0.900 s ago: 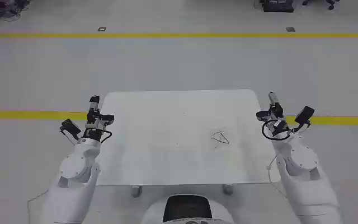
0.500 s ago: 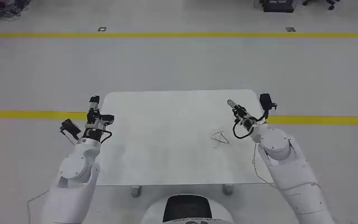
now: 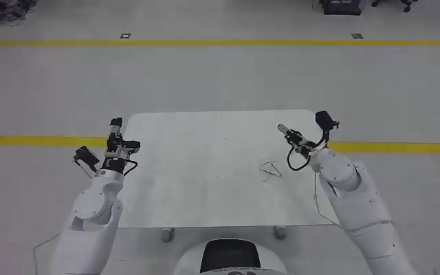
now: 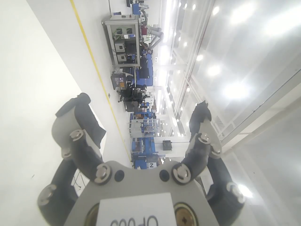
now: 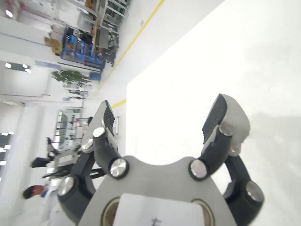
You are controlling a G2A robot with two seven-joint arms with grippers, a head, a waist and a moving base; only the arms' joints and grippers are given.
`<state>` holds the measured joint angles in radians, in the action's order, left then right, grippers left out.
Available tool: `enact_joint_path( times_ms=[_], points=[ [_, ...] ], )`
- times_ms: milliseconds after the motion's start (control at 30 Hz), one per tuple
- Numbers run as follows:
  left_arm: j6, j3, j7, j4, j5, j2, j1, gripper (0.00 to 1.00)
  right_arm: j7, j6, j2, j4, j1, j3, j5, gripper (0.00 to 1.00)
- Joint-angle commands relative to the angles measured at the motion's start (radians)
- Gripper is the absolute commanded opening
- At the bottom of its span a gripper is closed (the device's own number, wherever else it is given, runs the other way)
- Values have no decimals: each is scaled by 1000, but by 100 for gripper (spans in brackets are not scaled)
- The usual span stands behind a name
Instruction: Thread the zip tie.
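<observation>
Near the zip tie [image 3: 270, 168], right hand [image 3: 282, 128] gapes (left hand [image 3: 115, 123], well apart, likewise).

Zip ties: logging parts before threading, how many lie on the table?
1: a zip tie lies bent on the table, right of centre, near the right gripper. Small; could be two.

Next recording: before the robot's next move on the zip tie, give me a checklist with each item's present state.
1. The zip tie lies free on the table, nothing touching it: ok.
2. Right end effector open and empty: ok.
3. Left end effector open and empty: ok.
4. Right end effector lined up over the zip tie: not ok; it sits farther from the robot.
5. Which end is the zip tie's head: cannot tell, too small.
</observation>
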<state>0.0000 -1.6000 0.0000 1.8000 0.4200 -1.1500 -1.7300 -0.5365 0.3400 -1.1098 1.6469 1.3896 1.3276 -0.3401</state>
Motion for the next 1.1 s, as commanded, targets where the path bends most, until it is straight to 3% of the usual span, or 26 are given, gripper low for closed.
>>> enact_joint_path(
  times_ms=[0,133,233,533,667,967,1067],
  points=[
    [0,0,0,0,0,0,0,100,-95,0,2,-22,-40,-11,-125,100],
    [0,0,0,0,0,0,0,100,-279,0,-6,-69,-130,-81,-310,100],
    [0,0,0,0,0,0,0,100,-376,0,-14,-83,-158,-149,-382,100],
    [0,0,0,0,0,0,0,100,-376,0,-14,-83,-158,-149,-382,100],
    [0,0,0,0,0,0,0,100,-404,-17,-12,-88,-170,-190,-476,100],
    [0,0,0,0,0,0,0,100,-598,-25,-34,-193,-294,-316,-587,100],
    [0,0,0,0,0,0,0,100,-656,-65,-47,-251,-334,-368,-583,100]
  ],
)
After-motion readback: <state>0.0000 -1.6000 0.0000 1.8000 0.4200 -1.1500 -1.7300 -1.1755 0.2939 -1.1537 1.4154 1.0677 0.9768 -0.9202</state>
